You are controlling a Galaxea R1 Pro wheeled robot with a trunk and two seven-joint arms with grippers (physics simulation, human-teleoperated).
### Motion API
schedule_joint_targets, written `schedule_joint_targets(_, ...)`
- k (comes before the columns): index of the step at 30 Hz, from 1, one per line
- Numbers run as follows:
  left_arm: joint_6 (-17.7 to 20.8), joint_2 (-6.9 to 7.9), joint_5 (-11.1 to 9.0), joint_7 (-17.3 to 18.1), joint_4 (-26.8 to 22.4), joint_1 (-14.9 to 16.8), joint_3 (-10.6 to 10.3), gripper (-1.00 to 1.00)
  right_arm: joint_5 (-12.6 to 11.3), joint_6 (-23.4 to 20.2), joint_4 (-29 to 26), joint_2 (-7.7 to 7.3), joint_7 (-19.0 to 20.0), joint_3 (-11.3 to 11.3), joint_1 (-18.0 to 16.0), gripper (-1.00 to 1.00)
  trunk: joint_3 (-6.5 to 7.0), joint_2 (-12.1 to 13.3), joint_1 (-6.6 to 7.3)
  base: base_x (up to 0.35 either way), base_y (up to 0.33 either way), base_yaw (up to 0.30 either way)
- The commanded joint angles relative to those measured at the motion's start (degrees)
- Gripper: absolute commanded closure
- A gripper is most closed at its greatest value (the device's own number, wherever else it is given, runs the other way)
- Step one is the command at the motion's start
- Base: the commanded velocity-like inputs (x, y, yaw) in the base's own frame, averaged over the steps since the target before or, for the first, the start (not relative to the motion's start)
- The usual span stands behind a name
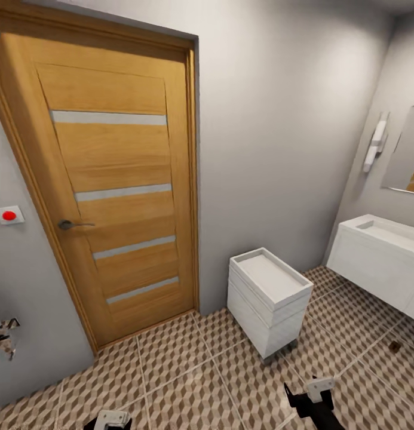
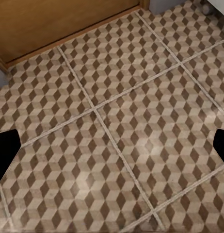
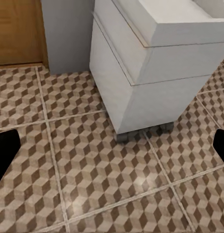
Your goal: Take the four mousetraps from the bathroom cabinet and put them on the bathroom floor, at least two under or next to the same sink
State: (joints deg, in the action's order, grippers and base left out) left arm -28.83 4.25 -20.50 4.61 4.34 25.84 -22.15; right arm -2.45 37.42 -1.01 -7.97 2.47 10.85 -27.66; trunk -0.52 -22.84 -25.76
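The bathroom floor (image 1: 189, 382) of cube-pattern tiles spreads below me. The white wall-hung bathroom sink (image 1: 380, 257) is at the right. Below it a small flat brownish thing (image 1: 395, 345) lies on the tiles, maybe one of the mousetraps; it is too small to be sure. The cabinet is out of view. My left gripper (image 1: 108, 421) hangs low at the bottom edge; in its wrist view it (image 2: 112, 150) is open over bare tiles. My right gripper (image 1: 308, 400) is low at the bottom right, open (image 3: 112, 150) and empty, facing the white drawer unit.
A closed wooden door (image 1: 111, 179) fills the left wall, with a red button plate (image 1: 8, 215) beside it. A small white drawer unit (image 1: 269, 298) stands against the grey wall between the door and the sink. A mirror (image 1: 410, 155) hangs above the sink.
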Motion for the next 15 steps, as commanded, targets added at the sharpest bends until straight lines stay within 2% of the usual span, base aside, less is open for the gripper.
schedule_joint_targets(1, -0.3, -0.03, -0.6, 0.5, 0.2, 0.1, -0.3, -1.00, -0.3, 0.2, 0.0, -0.02, 0.3, 0.1, 0.0, -1.00, -0.06, -0.1, -0.02, -0.094, 0.258, 0.288)
schedule_joint_targets(15, -0.3, -0.03, -0.6, 0.5, 0.2, 0.1, -0.3, -1.00, -0.3, 0.2, 0.0, -0.02, 0.3, 0.1, 0.0, -1.00, -0.06, -0.1, -0.02, -0.097, 0.265, 0.288)
